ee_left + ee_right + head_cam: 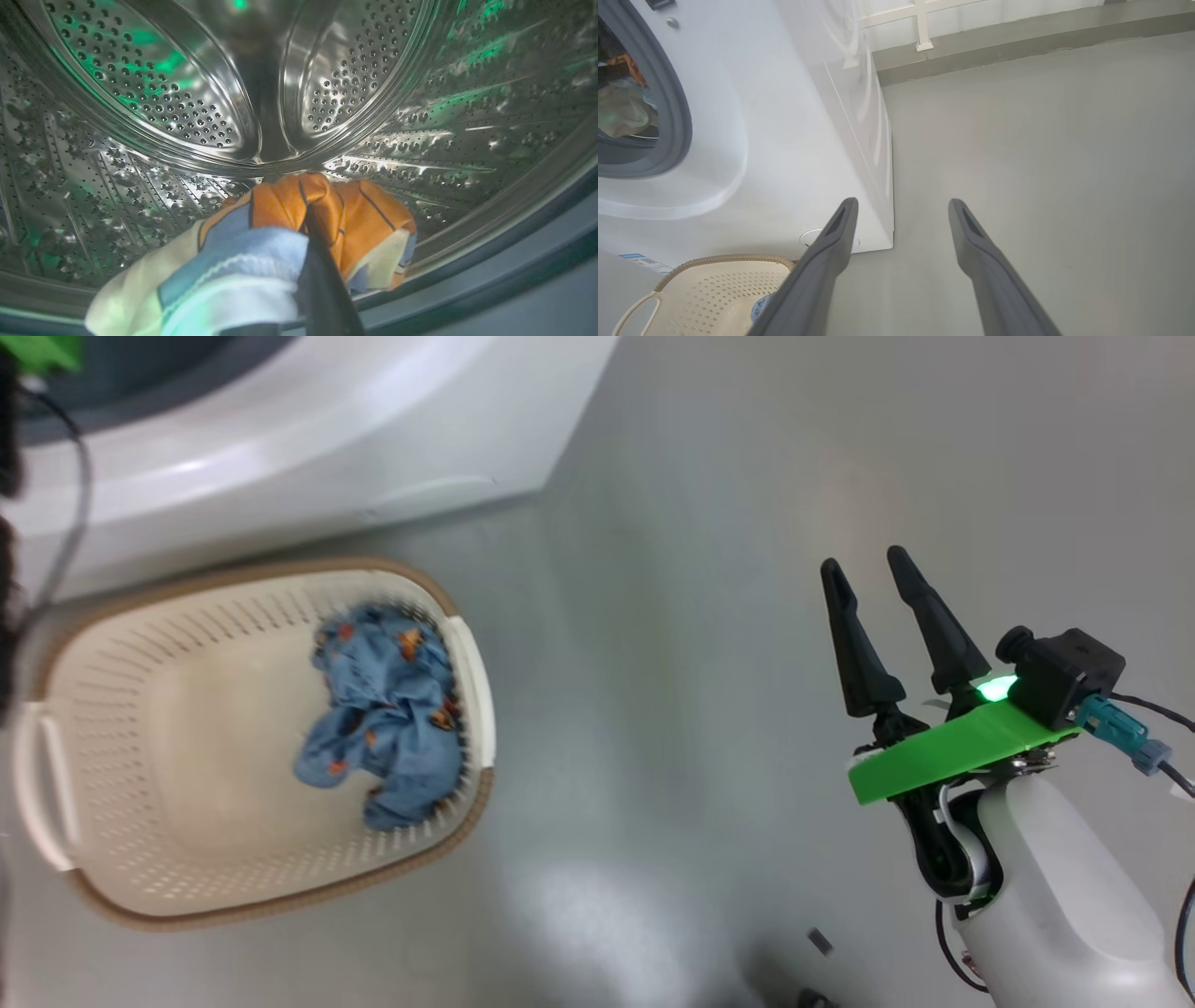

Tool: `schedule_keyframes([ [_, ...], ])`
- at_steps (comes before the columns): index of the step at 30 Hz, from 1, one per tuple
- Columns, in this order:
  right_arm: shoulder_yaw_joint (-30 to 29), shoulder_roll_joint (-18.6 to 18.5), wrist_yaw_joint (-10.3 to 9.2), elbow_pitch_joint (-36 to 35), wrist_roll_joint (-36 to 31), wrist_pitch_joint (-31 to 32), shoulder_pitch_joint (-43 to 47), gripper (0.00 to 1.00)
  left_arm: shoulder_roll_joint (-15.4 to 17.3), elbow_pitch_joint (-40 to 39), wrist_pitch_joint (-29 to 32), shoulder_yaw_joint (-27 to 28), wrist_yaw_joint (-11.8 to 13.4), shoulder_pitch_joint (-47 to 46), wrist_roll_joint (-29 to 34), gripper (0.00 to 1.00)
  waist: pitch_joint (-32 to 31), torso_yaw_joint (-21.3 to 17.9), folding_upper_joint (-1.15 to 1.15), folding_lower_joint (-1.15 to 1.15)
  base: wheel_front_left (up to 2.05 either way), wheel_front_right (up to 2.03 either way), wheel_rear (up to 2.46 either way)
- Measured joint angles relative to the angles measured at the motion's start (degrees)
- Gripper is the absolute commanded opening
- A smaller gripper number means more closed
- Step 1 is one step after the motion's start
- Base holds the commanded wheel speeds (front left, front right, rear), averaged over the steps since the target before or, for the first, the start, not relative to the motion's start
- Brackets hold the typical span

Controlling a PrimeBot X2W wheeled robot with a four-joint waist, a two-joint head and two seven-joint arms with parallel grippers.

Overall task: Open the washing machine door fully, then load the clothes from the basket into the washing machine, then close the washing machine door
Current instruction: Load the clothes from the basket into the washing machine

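My left gripper (310, 219) is inside the washing machine's steel drum (140, 93), shut on a bunched orange, cream and light blue garment (364, 214) low over the drum wall. The white washing machine (280, 429) stands at the upper left, its grey seal (675, 102) ringing the open mouth. The cream basket (121, 663) sits on the floor before it, with a light blue printed garment (387, 709) against its right side. My right gripper (865, 563) hovers open and empty over the floor to the right. The washing machine door is out of view.
Grey floor (672, 709) stretches between the basket and my right arm. A raised ledge (1017, 37) runs behind the machine. The machine's lower right corner (889, 240) sits close to my right gripper's left finger (831, 242). A blue label (640, 261) marks the machine's lower front.
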Motion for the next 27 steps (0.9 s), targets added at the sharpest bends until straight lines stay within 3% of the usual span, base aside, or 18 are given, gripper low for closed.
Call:
schedule_keyframes([
  [9,0.4,2.0,0.01,-0.5,0.0,0.0,-1.2,1.0,3.5,2.9,1.9,-3.5,1.2,-7.6,4.1,0.0,5.5,-4.7,0.0,0.0,0.0,0.0,0.0],
  [14,0.5,2.8,0.01,-0.5,0.0,0.0,-1.2,1.0,5.2,4.8,7.2,-4.9,1.3,-11.8,5.4,0.0,6.9,-7.2,0.0,0.0,0.0,0.0,0.0],
  [15,0.6,3.0,0.01,-0.5,0.0,0.0,-1.2,1.0,5.4,5.2,9.4,-5.0,1.5,-12.4,5.4,0.4,7.0,-7.6,0.0,0.0,0.0,0.0,0.0],
  [16,0.6,3.1,0.01,-0.4,0.0,0.0,-1.2,1.0,5.5,5.7,11.7,-5.2,1.7,-12.9,5.4,1.0,7.1,-7.9,0.0,0.0,0.0,0.0,0.0],
  [23,0.3,3.6,0.01,0.0,0.1,0.0,-1.2,1.0,6.2,7.2,24.8,-5.8,1.8,-14.0,5.1,1.0,6.4,-8.7,0.0,0.0,0.0,0.0,0.0],
  [27,0.3,3.6,0.01,0.3,0.1,0.0,-1.2,1.0,6.0,7.2,25.7,-5.2,0.9,-12.5,3.7,1.0,5.1,-8.0,0.0,-0.01,0.0,0.0,0.0],
])
